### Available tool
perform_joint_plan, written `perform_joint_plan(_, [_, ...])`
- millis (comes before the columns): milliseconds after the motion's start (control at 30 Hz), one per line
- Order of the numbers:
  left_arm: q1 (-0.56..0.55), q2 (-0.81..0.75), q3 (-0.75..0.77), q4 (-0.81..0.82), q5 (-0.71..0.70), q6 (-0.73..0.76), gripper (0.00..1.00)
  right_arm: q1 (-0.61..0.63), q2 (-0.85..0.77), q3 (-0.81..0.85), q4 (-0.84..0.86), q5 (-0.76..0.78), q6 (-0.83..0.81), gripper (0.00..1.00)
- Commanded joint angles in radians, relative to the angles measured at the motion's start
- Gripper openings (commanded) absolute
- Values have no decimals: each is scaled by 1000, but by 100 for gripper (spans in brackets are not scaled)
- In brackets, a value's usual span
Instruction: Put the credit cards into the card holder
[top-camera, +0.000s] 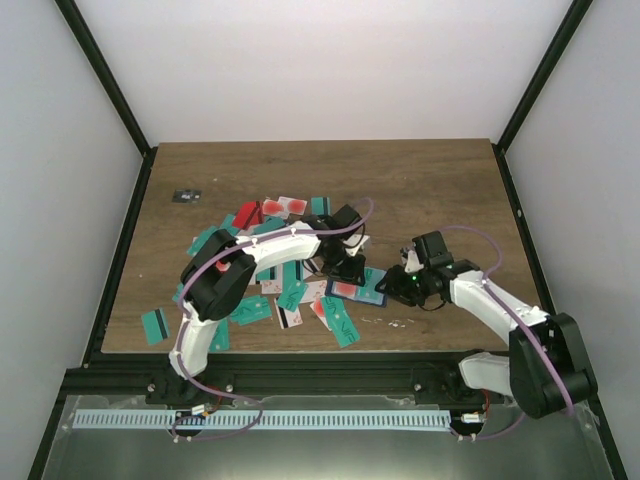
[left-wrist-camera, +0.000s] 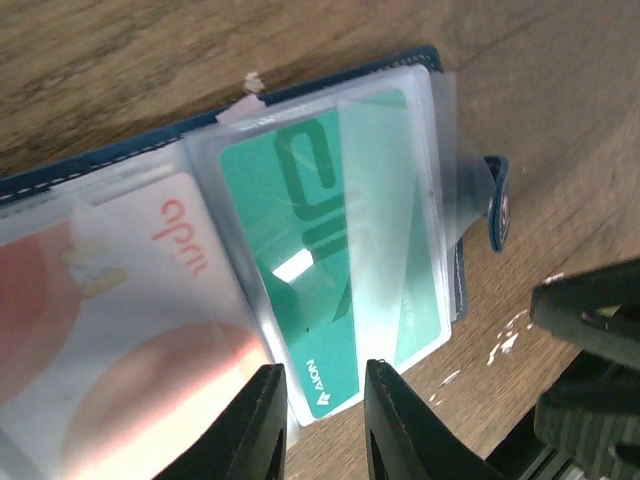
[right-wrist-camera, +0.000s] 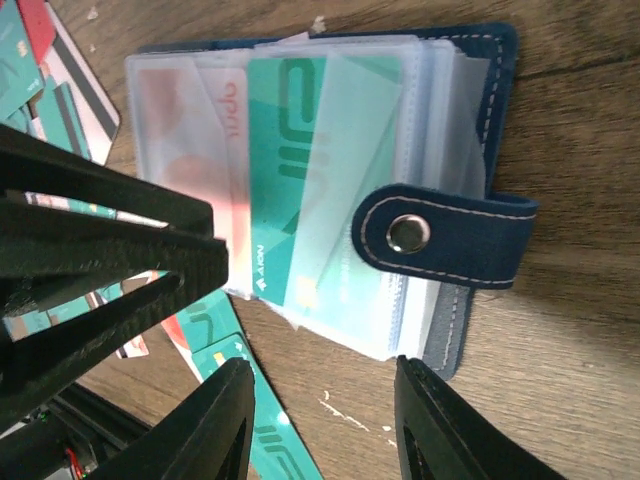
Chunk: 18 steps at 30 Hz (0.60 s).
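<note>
Left tool (left-wrist-camera: 323, 372): its 2 black fingers stand a narrow gap apart, tips at the near edge of the open holder. The lower corner of a teal card sits right at that gap. Whether the fingers pinch it I cannot tell.
Right tool (right-wrist-camera: 322, 365): its 2 black fingers are spread wide with nothing held between them, just beside the holder's clasp side. Bare wood lies under the gap, and a loose teal card (right-wrist-camera: 280, 445) lies beside 1 finger.
Teal plastic card (left-wrist-camera: 330, 230): white lettering at its corner. It lies at a slant under a clear flap of the holder, and its lower corner reaches the near edge of the sleeve stack.
Dark navy-blue folding card holder (right-wrist-camera: 495, 60): lies open and flat on the worktop between the 2 tools, at the right edge of the card scatter, with its clear plastic sleeves (right-wrist-camera: 440, 110) facing up.
Clasp strap (right-wrist-camera: 470, 240): navy with pale stitching and a round metal snap (right-wrist-camera: 407, 232), lying across the sleeves' edge.
White card with red blotches (left-wrist-camera: 120, 330): in the sleeve beside the teal one, with red lettering.
Scattered cards (top-camera: 250, 310): many, mostly teal, some red or white, spread left of the holder and partly under the left arm. 1 teal card (top-camera: 155, 325) lies apart at the front left.
Brown wood-grain worktop (top-camera: 430, 190): carries everything.
Small black-grey object (top-camera: 185, 196): far left, well apart from the cards.
</note>
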<state>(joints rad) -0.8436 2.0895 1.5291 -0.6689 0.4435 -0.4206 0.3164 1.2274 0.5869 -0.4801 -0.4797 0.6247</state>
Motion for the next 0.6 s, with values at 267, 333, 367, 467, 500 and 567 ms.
perform_joint_plan(267, [6, 21, 18, 3, 21, -1, 10, -6, -21, -9, 22, -62, 35, 41])
perform_joint_plan(333, [7, 27, 12, 4, 19, 3, 6, -6, -19, -9, 27, -64, 41, 41])
perform_joint_plan(367, [7, 32, 9, 4, 16, 3, 4, -6, -19, -9, 29, -64, 42, 41])
perform_joint_plan(467, [7, 43, -2, 18, 21, 4, 4, -6, -15, -11, 45, -71, 49, 41])
perform_joint_plan(500, [7, 51, -4, 22, 30, 3, 4, -6, -12, -12, 52, -73, 52, 41])
perform_joint_plan(567, [6, 62, -3, 27, 39, 7, 4, -6, -6, -12, 67, -77, 58, 41])
